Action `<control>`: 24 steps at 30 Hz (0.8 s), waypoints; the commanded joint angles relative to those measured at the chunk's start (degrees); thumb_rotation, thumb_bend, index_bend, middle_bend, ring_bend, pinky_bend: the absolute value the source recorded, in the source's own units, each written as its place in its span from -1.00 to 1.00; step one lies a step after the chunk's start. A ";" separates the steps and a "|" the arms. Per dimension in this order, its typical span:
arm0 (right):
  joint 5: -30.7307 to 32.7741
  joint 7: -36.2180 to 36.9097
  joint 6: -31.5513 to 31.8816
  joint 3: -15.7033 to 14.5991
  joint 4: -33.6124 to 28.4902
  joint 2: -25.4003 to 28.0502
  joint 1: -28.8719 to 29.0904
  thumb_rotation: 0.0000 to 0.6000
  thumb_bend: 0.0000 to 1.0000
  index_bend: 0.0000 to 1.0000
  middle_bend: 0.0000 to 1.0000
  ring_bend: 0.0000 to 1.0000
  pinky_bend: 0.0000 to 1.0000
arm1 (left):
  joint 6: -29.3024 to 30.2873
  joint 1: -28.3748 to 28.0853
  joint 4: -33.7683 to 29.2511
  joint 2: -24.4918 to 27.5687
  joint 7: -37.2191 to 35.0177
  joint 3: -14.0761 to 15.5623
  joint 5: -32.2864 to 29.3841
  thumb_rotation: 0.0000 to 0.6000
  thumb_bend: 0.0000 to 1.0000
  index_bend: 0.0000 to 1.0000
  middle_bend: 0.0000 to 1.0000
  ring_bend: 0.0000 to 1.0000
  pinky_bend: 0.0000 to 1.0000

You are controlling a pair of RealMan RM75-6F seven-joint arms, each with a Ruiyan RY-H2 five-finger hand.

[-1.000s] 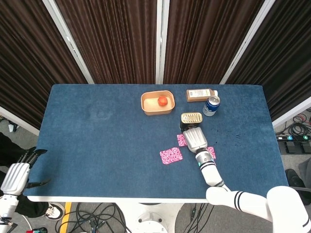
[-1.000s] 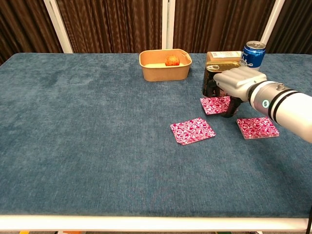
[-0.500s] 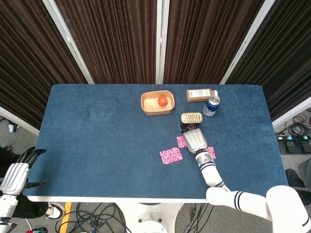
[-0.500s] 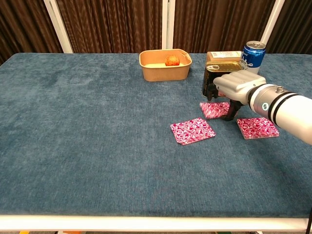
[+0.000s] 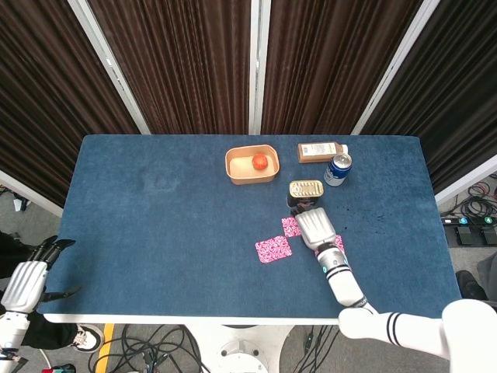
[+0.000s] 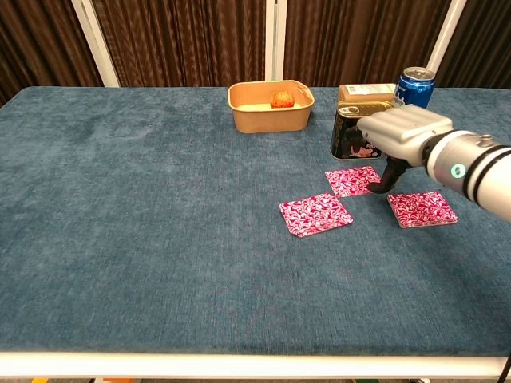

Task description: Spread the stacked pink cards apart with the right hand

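Right hand (image 6: 402, 134) (grip unclear) hovers over pink cards (image 6: 353, 180), fingertip touching one.

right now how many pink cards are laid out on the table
3. One pink card lies nearest the front edge, one sits just before the tin with the right hand over it, one lies furthest right. The hand might hide more.

Right hand (image 5: 314, 228) covers part of two pink cards (image 5: 291, 226) in head view; left hand (image 5: 27, 281) cut by frame edge.
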 commanded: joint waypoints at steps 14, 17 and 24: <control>-34.00 26.84 18.77 -16.27 -9.31 19.62 -17.74 1.00 -0.80 -0.89 -0.79 -0.90 -0.75 | 0.20 -0.27 -1.87 0.70 1.97 -0.17 0.31 1.00 -1.00 -0.63 -0.68 -0.87 -0.68; -35.85 29.50 22.57 -17.51 -5.52 19.87 -21.53 1.00 -0.80 -0.99 -0.93 -1.00 -0.98 | 0.15 -0.29 -2.24 0.95 2.35 -0.20 0.22 1.00 -1.00 -0.64 -0.68 -0.87 -0.68; -36.24 32.27 27.52 -17.73 0.17 20.34 -28.03 1.00 -0.81 -1.00 -1.00 -1.00 -1.00 | 0.44 -0.21 -2.90 1.29 3.03 -0.29 0.22 1.00 -1.00 -0.63 -0.68 -0.87 -0.68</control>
